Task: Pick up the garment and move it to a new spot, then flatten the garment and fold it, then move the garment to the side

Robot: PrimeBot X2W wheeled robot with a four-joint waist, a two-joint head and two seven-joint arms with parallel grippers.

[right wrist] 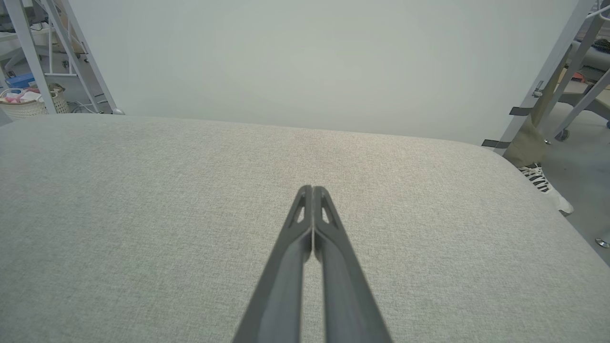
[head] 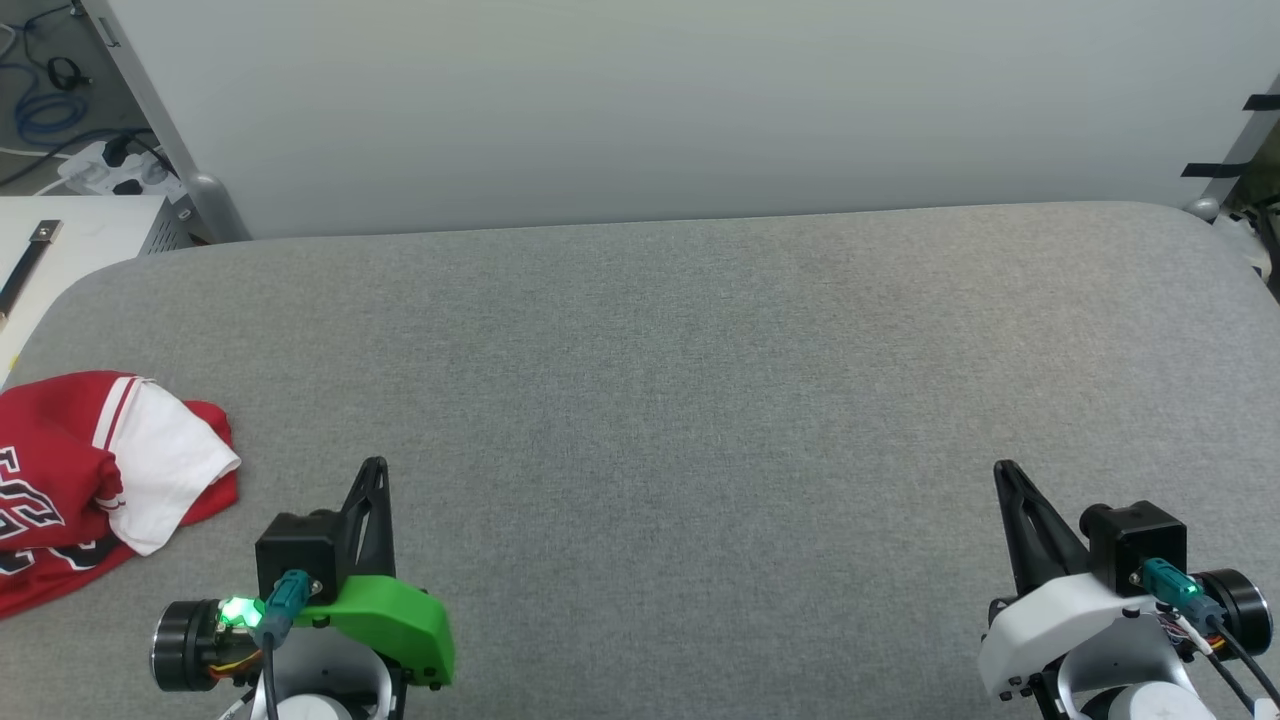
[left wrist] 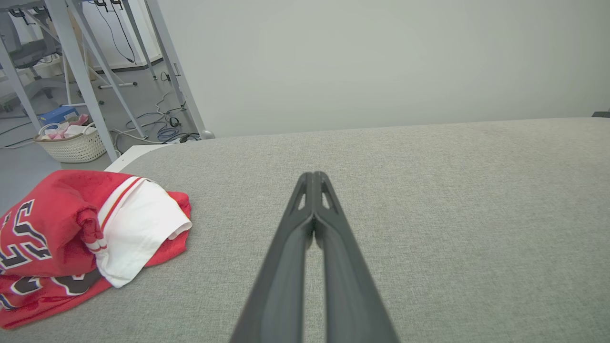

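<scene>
Garment (head: 52,440) on table (head: 640,400), basket (left wrist: 72,148) well apart

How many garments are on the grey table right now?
1. The red garment lies bunched at the table's left edge, near the left tool; part runs off frame, so anything beneath is hidden.

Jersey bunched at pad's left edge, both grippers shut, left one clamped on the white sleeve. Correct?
One error: the left gripper is shut on nothing, apart from the garment, as the left wrist view shows. The rest holds: garment bunched at left edge, right gripper shut.
</scene>
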